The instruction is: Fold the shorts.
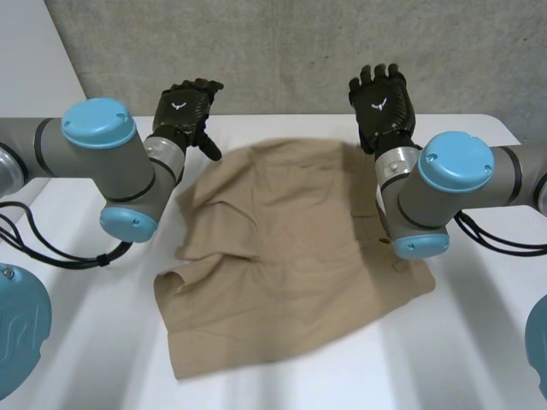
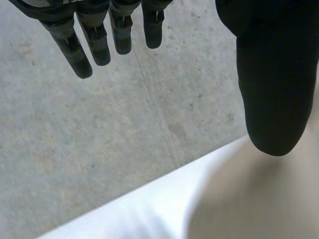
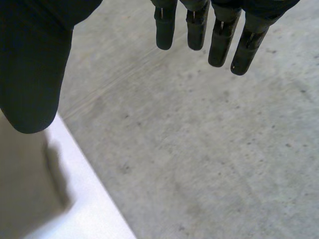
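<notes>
Left hand [image 1: 184, 107], right hand [image 1: 382, 107]: fingers spread, empty, above far edge of table [image 1: 479, 342]. Shorts [image 1: 282, 256] lie nearward between them, one far corner by each.

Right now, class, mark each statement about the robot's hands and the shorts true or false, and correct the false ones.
1. The shorts lie on the white table. True.
2. The left hand grips a corner of the shorts. False: its fingers are straight and hold nothing.
3. The right hand is open, beyond the far edge of the shorts. True.
4. The shorts are blue. False: they are tan.
</notes>
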Controlling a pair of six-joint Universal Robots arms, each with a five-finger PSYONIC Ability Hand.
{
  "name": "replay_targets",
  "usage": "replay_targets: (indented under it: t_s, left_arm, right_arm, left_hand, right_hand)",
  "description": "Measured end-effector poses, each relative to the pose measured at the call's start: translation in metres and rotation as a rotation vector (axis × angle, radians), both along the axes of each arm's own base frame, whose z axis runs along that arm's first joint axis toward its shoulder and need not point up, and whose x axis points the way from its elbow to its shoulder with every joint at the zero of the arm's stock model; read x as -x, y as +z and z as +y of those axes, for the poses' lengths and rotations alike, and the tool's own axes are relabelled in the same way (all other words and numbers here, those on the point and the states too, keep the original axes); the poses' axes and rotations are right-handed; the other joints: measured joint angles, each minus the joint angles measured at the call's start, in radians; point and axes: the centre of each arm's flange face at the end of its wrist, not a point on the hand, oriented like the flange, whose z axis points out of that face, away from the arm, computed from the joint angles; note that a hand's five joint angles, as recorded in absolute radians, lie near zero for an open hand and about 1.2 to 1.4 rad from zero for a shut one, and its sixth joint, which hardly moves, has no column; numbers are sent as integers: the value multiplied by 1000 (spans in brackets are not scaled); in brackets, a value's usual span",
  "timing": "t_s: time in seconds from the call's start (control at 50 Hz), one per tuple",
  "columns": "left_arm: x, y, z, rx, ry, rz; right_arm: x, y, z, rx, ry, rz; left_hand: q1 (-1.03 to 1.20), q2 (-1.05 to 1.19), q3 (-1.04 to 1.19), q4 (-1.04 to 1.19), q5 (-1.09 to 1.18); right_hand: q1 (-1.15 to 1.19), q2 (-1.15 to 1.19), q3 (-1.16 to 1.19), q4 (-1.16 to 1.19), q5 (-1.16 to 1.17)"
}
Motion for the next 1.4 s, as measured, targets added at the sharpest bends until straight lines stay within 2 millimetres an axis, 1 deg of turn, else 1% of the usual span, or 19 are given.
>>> replay_targets:
  t_s: [0.08, 0.16, 0.22, 0.32, 0.4, 0.48, 0.5, 0.52, 0.58, 0.64, 0.74, 0.78, 0.9, 1.1, 1.12, 1.16, 1.22, 1.28, 1.4]
  left_arm:
    - [-1, 4, 1, 28, 6, -8]
    - [-5, 19, 8, 45, 11, -8]
    - [-14, 41, 24, 50, 16, -6]
    - [-29, 63, 59, 24, 12, -16]
    - [-44, 67, 107, -47, -4, -45]
    - [-53, 57, 153, -135, -35, -84]
    - [-54, 54, 162, -156, -43, -93]
    - [-56, 46, 179, -194, -59, -112]
    - [-59, 30, 208, -267, -94, -150]
    - [-60, 10, 243, -353, -142, -203]
    - [-63, -14, 284, -456, -170, -276]
    - [-66, -20, 294, -485, -160, -294]
    - [-73, -36, 309, -551, -100, -316]
    - [-73, -50, 310, -592, -75, -342]
    - [-72, -52, 310, -597, -74, -348]
    - [-72, -54, 309, -602, -73, -354]
    - [-70, -59, 306, -607, -70, -363]
    - [-68, -61, 303, -603, -66, -359]
    - [-65, -62, 295, -576, -58, -335]
  right_arm:
    - [1, -3, 6, -52, -3, 30]
    - [8, 5, 16, -119, -3, 37]
    - [21, 20, 33, -195, 3, 40]
    - [42, 33, 56, -287, 16, 63]
    - [63, 34, 78, -392, 34, 99]
    - [81, 24, 93, -505, 59, 129]
    - [85, 21, 96, -528, 64, 133]
    - [92, 16, 101, -573, 77, 140]
    - [104, 6, 109, -649, 100, 146]
    - [115, -8, 118, -728, 138, 143]
    - [131, -30, 128, -811, 208, 133]
    - [135, -35, 129, -816, 224, 131]
    - [140, -49, 127, -776, 242, 138]
    - [139, -68, 118, -720, 232, 148]
    - [138, -71, 116, -708, 231, 149]
    - [138, -72, 114, -701, 231, 150]
    - [137, -72, 112, -692, 231, 153]
    - [137, -72, 111, -684, 230, 154]
    - [138, -70, 110, -678, 228, 154]
  left_hand:
    - [0, -4, -2, -2, 0]
    - [0, -4, -2, -2, 0]
    - [0, -5, -2, -2, 0]
    - [0, -4, -2, -1, 0]
    - [31, 26, 15, 22, 5]
    - [74, 65, 51, 62, 38]
    - [159, 141, 132, 140, 122]
    - [215, 198, 190, 196, 180]
    - [293, 270, 262, 273, 256]
    - [368, 351, 342, 352, 333]
    - [396, 386, 377, 391, 367]
    - [396, 386, 377, 391, 367]
    - [396, 386, 377, 391, 367]
    - [381, 372, 366, 373, 347]
    - [367, 358, 352, 360, 335]
    - [367, 358, 352, 360, 335]
    - [353, 343, 337, 342, 321]
    - [353, 343, 337, 342, 321]
    - [353, 343, 337, 342, 321]
  right_hand:
    - [0, -11, -11, -4, -4]
    - [0, -11, -11, -4, -4]
    - [0, -11, -11, -4, -4]
    - [0, -11, -11, -4, -4]
    - [1, -8, -8, -2, -4]
    - [74, 101, 97, 86, 80]
    - [118, 145, 150, 136, 122]
    - [153, 181, 181, 171, 153]
    - [268, 319, 318, 307, 279]
    - [291, 349, 352, 341, 308]
    - [291, 349, 353, 342, 309]
    - [291, 349, 353, 342, 310]
    - [309, 366, 370, 359, 327]
    - [367, 435, 438, 427, 392]
    - [469, 578, 580, 565, 525]
    - [512, 634, 632, 622, 577]
    - [676, 882, 870, 873, 805]
    - [724, 932, 931, 950, 871]
    - [724, 932, 932, 954, 875]
